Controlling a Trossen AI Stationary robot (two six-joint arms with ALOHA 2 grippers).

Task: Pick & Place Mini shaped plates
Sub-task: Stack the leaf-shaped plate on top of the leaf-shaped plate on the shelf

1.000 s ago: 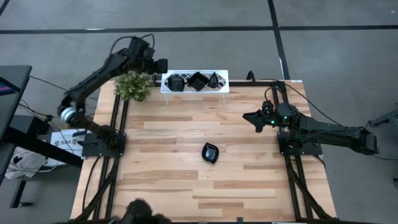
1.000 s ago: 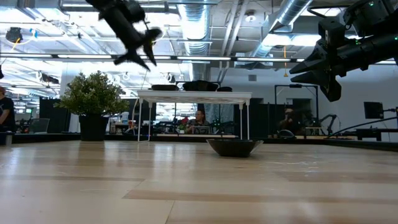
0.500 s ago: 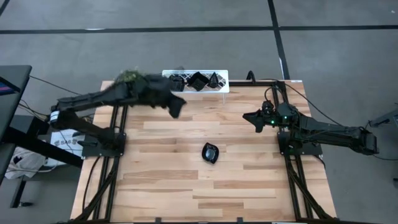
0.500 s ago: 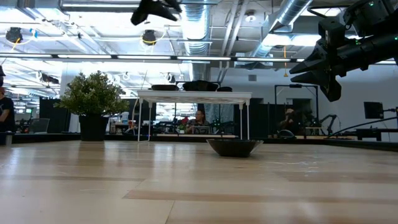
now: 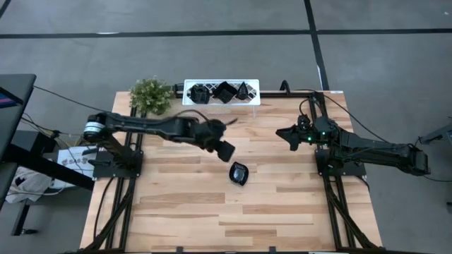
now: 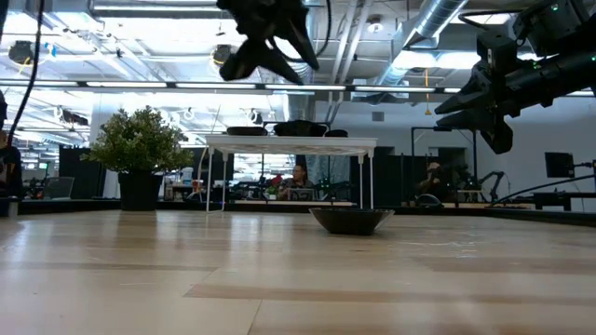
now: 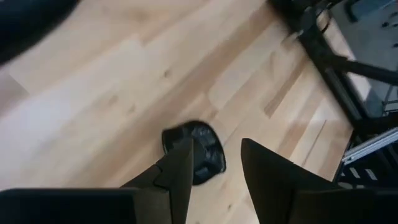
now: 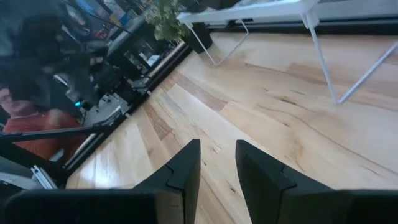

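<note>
Left wrist view alone shows plate (image 7: 198, 151) beyond parted fingers (image 7: 180, 171)

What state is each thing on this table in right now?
Glossy black mini plate on the wooden table: lying flat, free, nothing touching it.
Three black mini plates on the white rectangular rack: resting on top.
White rectangular rack: upright at the far edge.
Small green bushy plant: upright.
Left claw: open, empty, above the table plate.
Right claw: open, empty, raised at right.
</note>
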